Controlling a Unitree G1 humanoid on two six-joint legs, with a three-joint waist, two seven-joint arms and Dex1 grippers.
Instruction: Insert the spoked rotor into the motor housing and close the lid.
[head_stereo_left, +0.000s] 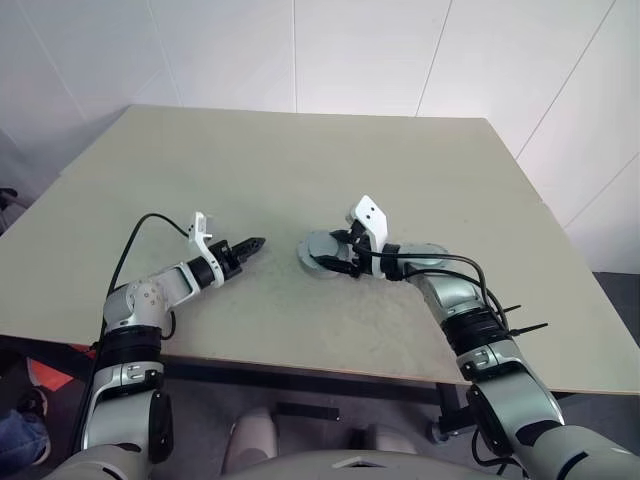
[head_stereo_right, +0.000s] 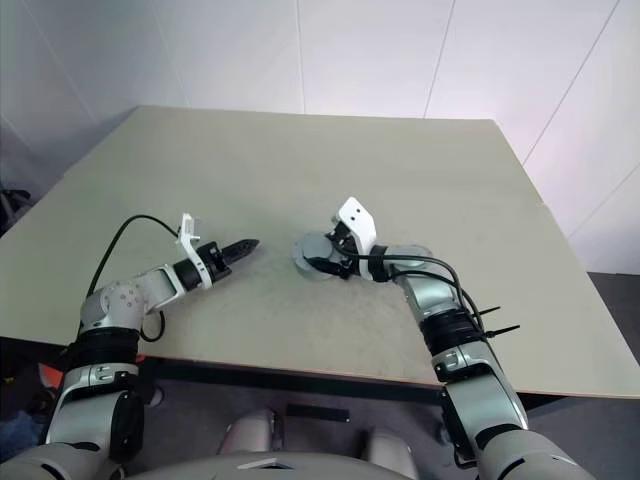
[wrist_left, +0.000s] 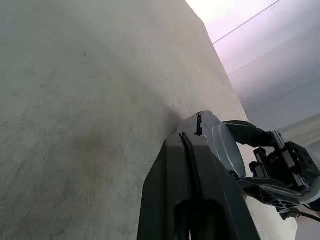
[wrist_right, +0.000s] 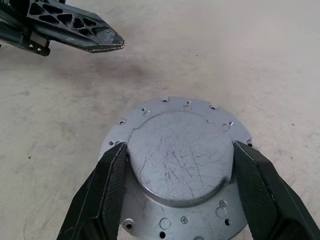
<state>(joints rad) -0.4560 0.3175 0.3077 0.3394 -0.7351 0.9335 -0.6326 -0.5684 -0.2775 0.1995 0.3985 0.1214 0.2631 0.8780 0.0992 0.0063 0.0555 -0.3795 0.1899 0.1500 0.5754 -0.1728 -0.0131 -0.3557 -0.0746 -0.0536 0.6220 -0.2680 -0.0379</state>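
On the pale beige table (head_stereo_left: 300, 160) lies the flat, scratched grey metal lid (wrist_right: 180, 165), its raised round centre bracketed by the right gripper (wrist_right: 177, 192), whose fingers are spread wide at its edges, while the left gripper (head_stereo_left: 250, 244), pinched together and empty, hovers just beside it.

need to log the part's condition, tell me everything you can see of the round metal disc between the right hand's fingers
The lid is a flat, grey metallic disc lying flat on the table. Its raised central face is round with straight-cut sides and covered in fine scratches. Around it runs a lower flange with a scalloped edge and small holes and screws. The right hand straddles it, one black finger against each straight-cut side of the raised face. The shut left hand points toward it without touching.
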